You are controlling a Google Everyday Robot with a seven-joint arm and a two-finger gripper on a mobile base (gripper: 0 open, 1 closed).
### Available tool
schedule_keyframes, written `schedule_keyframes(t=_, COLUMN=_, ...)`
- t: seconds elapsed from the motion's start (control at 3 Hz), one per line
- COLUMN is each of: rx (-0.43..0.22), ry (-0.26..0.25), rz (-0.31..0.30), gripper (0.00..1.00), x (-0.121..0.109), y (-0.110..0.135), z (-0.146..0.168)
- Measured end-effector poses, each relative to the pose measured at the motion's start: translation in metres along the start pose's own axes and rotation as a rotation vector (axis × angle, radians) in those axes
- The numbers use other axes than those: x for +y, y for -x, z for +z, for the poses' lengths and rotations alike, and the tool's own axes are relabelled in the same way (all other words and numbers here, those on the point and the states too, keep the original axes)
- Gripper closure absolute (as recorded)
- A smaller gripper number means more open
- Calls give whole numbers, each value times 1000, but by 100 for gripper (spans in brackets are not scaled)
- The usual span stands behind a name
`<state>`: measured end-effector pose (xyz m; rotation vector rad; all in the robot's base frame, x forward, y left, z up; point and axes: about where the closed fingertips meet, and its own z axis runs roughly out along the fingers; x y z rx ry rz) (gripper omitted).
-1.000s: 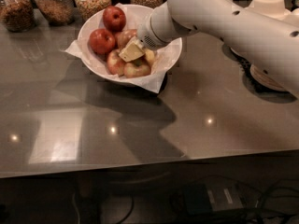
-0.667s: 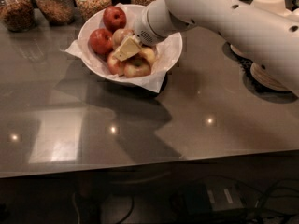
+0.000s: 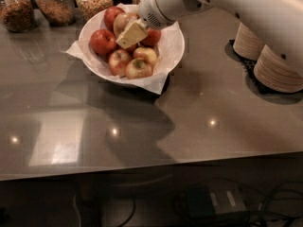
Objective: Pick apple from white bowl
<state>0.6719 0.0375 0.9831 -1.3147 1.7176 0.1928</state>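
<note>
The white bowl, lined with crinkled white paper, stands at the back of the grey table. It holds several apples. The largest one, brownish-red with a tan flush, is held in my gripper, lifted above the other apples. Small yellow-green, pink-blushed apples lie at the front. My gripper, a cream-coloured piece at the end of the white arm, reaches in from the right. It hangs over the middle of the bowl, holding the brownish apple and partly covering it.
Glass jars of grains and nuts line the back left. Stacked beige disposable bowls stand on a black mat at the right. The table's front edge runs across the bottom, with cables and a box below it.
My gripper has moved from above the small front apples up and back, carrying the brownish apple with it. The other apples have not moved.
</note>
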Motion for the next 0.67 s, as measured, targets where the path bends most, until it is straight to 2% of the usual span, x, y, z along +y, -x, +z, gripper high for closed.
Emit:
schedule_keyframes(t=0.33, rx=14, ry=7, rz=-56, gripper=100, x=-15, y=18, z=-35)
schedule_keyframes(t=0.67, rx=32, ry=40, rz=-92, gripper=100, x=-30, y=27, z=-81)
